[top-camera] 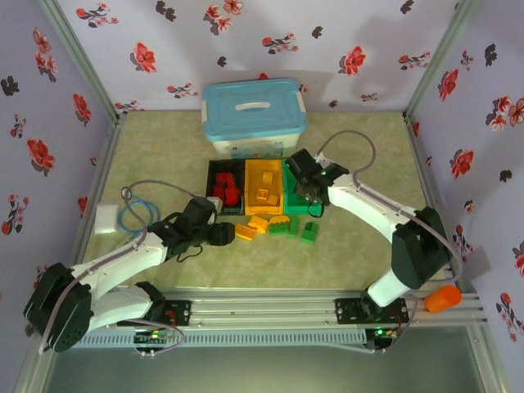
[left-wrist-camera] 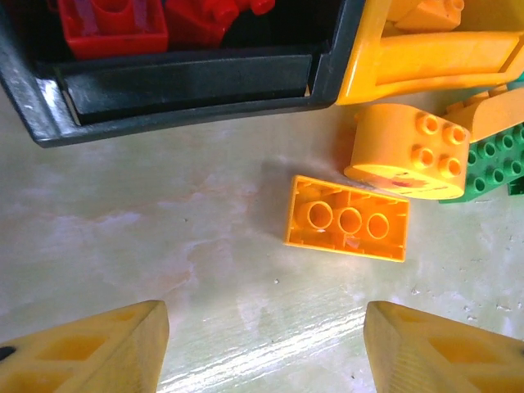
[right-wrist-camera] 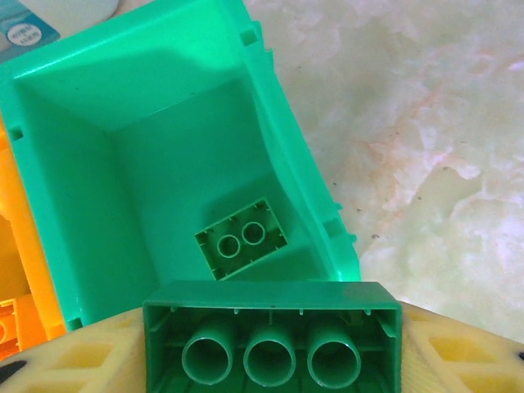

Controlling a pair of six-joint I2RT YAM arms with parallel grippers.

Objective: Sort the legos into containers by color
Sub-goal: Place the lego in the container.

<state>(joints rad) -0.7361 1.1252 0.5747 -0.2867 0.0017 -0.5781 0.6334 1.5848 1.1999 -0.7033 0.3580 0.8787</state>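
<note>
Jaws on the right: closed on a long green plastic lego brick [right-wrist-camera: 270, 340]. Its hollow underside with three round tubes faces the wrist camera, and a yellow finger [right-wrist-camera: 74, 356] presses it from each side.
Under that brick: the open green plastic bin [right-wrist-camera: 82, 164]. The brick hangs over the bin's near edge, not over its middle.
Inside the green bin: one small green lego [right-wrist-camera: 243, 239] lies on the floor.
Jaws on the left: wide open and holding nothing. They hang low over the tabletop [left-wrist-camera: 164, 246].
Just ahead of them: a flat orange lego brick [left-wrist-camera: 347, 219], upside down and turned a bit sideways.
Close by: a rounded orange lego [left-wrist-camera: 407, 150] sits just beside it, with green legos [left-wrist-camera: 491, 164] next to that.
Further out: the black plastic bin [left-wrist-camera: 188, 86] holds red legos [left-wrist-camera: 115, 24]. The orange plastic bin [left-wrist-camera: 442, 61] stands right beside it.
What could go wrong, right side: let go here, the green brick may hit the rim and tip out onto the tabletop.
What could go wrong, left side: the slanted orange brick may spin or slide when squeezed. The jaws may also bump the rounded one.
</note>
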